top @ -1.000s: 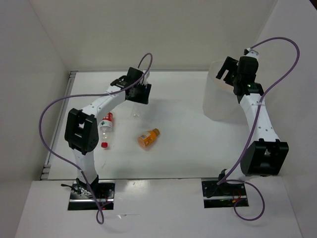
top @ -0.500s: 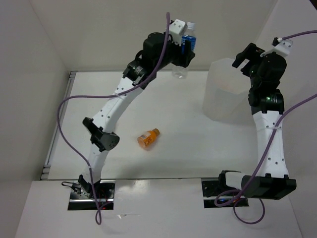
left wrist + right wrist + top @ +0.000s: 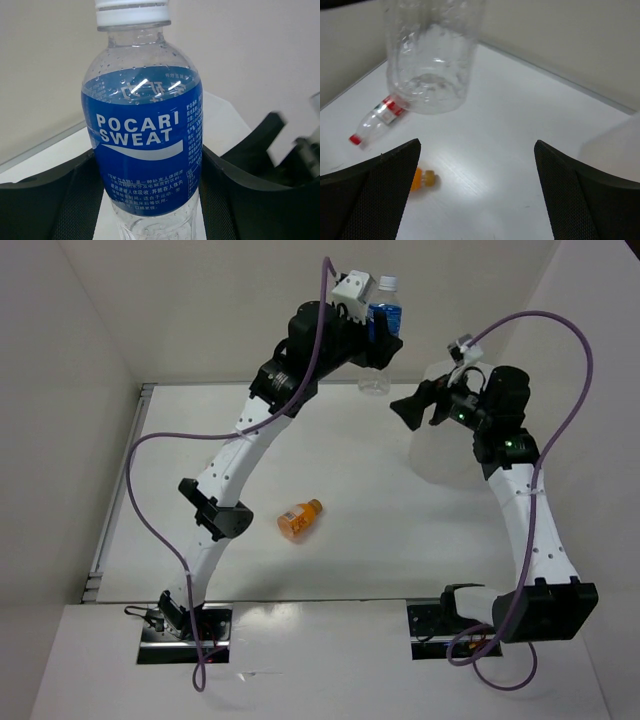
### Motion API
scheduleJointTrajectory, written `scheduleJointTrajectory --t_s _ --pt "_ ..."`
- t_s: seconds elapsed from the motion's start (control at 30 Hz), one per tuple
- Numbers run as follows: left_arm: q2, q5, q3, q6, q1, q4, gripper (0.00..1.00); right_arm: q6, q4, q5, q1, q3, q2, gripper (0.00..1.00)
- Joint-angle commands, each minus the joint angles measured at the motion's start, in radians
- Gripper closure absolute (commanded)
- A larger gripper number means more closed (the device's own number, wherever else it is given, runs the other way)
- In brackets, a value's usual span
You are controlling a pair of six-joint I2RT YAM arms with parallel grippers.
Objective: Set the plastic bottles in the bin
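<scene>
My left gripper [image 3: 378,337] is raised high and is shut on the clear bottle with the blue label [image 3: 382,318], held upright left of the bin [image 3: 440,455]. In the left wrist view the bottle [image 3: 145,150] fills the space between the black fingers [image 3: 45,205]. My right gripper [image 3: 408,408] is open and empty, in front of the bin's near-left side and pointing left at the bottle, whose clear base [image 3: 432,55] shows in its view. One orange bottle [image 3: 300,518] lies mid-table. The red-labelled bottle [image 3: 377,117] lies on the table, hidden in the top view.
White walls close in the table at the back and on both sides. A metal strip [image 3: 118,500] runs along the table's left edge. The left arm's elbow [image 3: 215,515] hangs over the left part of the table. The right arm covers part of the bin.
My left arm has carried the blue-labelled bottle higher and to the right, towards the bin. My right gripper has swung from above the bin to point left.
</scene>
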Motion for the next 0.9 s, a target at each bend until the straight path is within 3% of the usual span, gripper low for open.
scheduleJointTrajectory --t_s 0.0,0.33,0.47,0.53,0.6,0.67,0.73,0.8,0.87 --pt "-0.004 0.087 0.047 -0.088 0.0 0.055 0.57 -0.015 0.156 -0.146 0.071 -0.03 -0.037 0.01" --pt "0.007 0.142 0.057 -0.121 0.02 0.055 0.57 0.243 0.405 0.001 0.145 -0.056 -0.027 0.01" --pt "0.007 0.199 0.057 -0.141 0.02 0.064 0.57 0.272 0.406 0.097 0.197 -0.008 0.038 0.01" --pt "0.007 0.211 0.057 -0.15 0.02 0.064 0.57 0.296 0.406 0.111 0.208 0.001 0.062 0.1" --pt "0.007 0.224 0.057 -0.15 0.02 0.064 0.57 0.297 0.443 0.121 0.217 0.001 0.073 0.27" --pt "0.007 0.234 0.057 -0.15 0.02 0.064 0.57 0.297 0.443 0.13 0.229 0.001 0.073 0.33" --pt "0.007 0.243 0.057 -0.139 0.011 0.064 0.56 0.297 0.453 0.18 0.23 -0.011 0.064 0.56" --pt "0.007 0.244 0.047 -0.139 0.011 0.054 0.5 0.297 0.444 0.192 0.23 -0.011 0.051 0.64" --pt "0.007 0.244 0.047 -0.125 0.011 0.04 0.37 0.286 0.426 0.22 0.23 -0.011 0.032 0.74"
